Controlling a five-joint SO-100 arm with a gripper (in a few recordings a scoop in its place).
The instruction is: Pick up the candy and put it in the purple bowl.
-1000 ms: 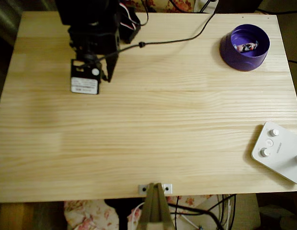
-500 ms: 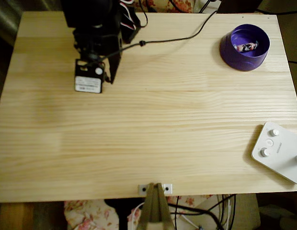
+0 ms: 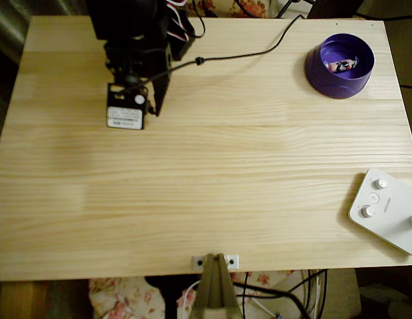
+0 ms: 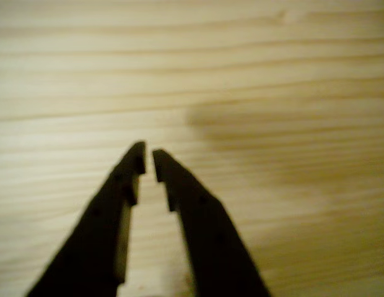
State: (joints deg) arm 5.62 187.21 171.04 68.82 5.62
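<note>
1. In the overhead view my arm sits at the far left of the tabletop. Over the last second it has only shifted slightly right. The move is small and slowing, so I judge this a retreat toward rest, not a new reach.

2. In the wrist view my fingers are nearly pressed together, only a thin slit between the tips, and they pinch nothing. Beneath them is bare wood grain with a soft shadow off to the right.

3. Moving right, the middle of the tabletop carries only the black cable trailing across the far side.

4. At the far right stands the purple bowl, and the candy lies inside it, on the bottom. Neither has moved in the last second.

5. At the near right edge sits a white device with round knobs, untouched.

6. With the candy in the bowl and my fingers empty and well apart from it, I judge the task finished.
</note>
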